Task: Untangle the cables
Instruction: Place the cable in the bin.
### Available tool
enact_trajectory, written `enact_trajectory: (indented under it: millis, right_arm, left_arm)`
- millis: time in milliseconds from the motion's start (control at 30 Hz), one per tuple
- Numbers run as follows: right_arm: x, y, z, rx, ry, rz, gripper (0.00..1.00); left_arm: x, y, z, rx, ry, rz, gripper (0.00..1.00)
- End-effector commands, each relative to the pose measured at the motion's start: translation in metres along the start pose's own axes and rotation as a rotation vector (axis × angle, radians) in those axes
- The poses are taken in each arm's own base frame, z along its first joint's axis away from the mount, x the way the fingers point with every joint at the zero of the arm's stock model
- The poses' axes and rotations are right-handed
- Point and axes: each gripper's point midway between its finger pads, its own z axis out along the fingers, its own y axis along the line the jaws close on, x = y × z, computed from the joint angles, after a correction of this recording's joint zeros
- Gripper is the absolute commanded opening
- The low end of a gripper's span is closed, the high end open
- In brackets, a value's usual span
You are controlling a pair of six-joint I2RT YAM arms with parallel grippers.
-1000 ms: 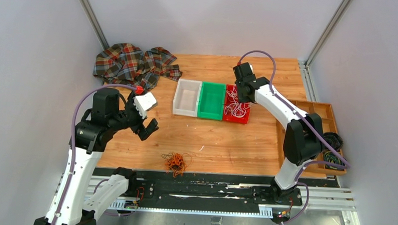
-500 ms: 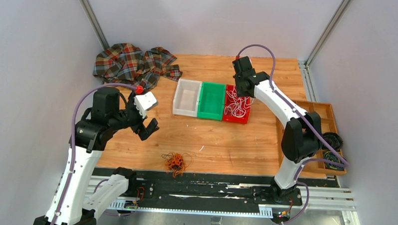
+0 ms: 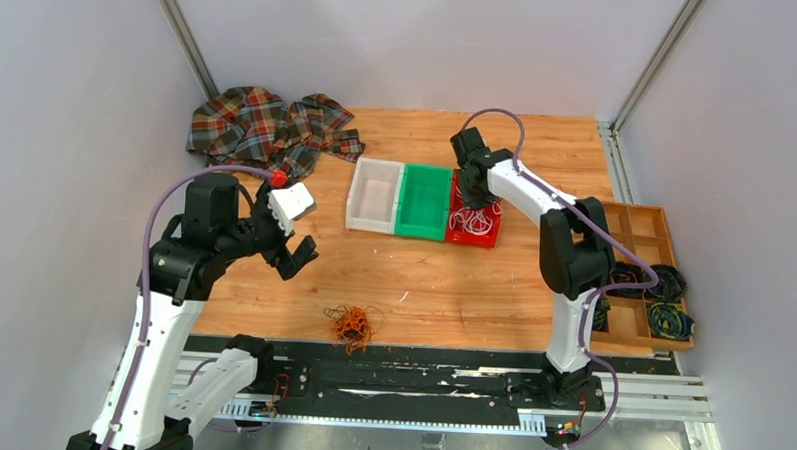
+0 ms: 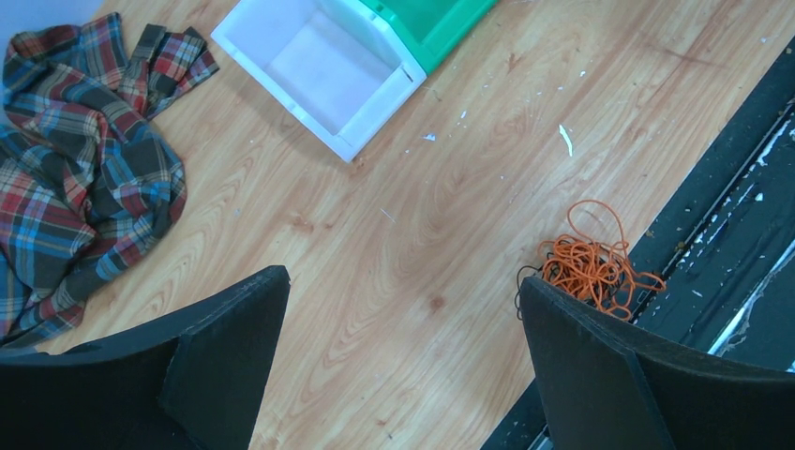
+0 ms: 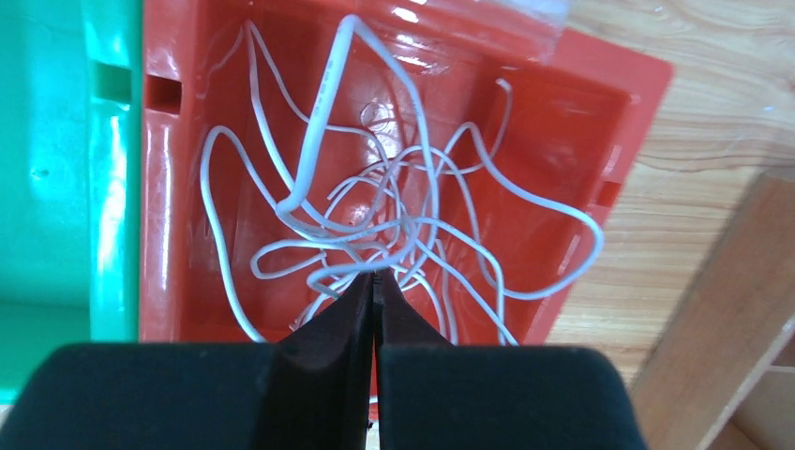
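Observation:
A tangle of thin white cables [image 5: 394,234] lies in the red bin [image 5: 169,206], which also shows in the top view [image 3: 484,240]. My right gripper [image 5: 377,274] is shut, its tips pinching a white strand in the middle of the tangle; in the top view it hangs over the bin's middle. A small orange tangle [image 3: 353,323] with a thin black wire in it lies near the table's front edge, and also shows in the left wrist view [image 4: 591,267]. My left gripper [image 4: 403,281] is open and empty above bare wood, left of that tangle.
A green bin [image 3: 423,201] and a white bin [image 3: 374,194] stand left of the red one. A plaid cloth [image 3: 263,125] lies at the back left. A wooden tray [image 3: 643,219] with dark coils [image 3: 668,319] sits at the right edge.
My right gripper has moved left and lower over the red bin, with the arm folding in. The left arm has not moved.

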Motion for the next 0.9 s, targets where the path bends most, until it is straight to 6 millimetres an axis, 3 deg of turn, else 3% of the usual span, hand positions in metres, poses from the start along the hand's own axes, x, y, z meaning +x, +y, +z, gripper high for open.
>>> enact_trajectory:
  millis: [0,167,267,333,567,700,867]
  right_arm:
    - [0.004,0.006,0.009,-0.031,0.037,0.021,0.01]
    - [-0.008,0.016,-0.006,-0.063,-0.006,0.001,0.02]
    - [-0.017,0.013,-0.017,-0.059,-0.021,0.001,0.19]
    - [-0.026,0.008,-0.038,-0.061,-0.047,0.001,0.28]
    - [-0.035,-0.005,-0.081,-0.069,-0.111,0.01,0.42]
    - [-0.023,-0.022,-0.092,-0.026,-0.123,0.059,0.44]
    - [0.002,-0.026,-0.077,-0.008,-0.111,0.075,0.43]
  left_arm:
    - [-0.002,0.003,-0.004,-0.019,-0.004,0.01,0.98]
    - [0.01,0.006,0.001,-0.026,0.035,0.025,0.98]
    - [0.014,0.005,0.002,-0.022,0.044,0.037,0.98]
    - [0.017,0.003,0.003,-0.016,0.047,0.048,0.98]
    - [0.018,-0.001,0.002,0.011,0.053,0.062,0.98]
    - [0.014,-0.003,0.001,0.019,0.041,0.061,0.98]
    - [0.013,-0.004,0.001,0.026,0.036,0.058,0.98]
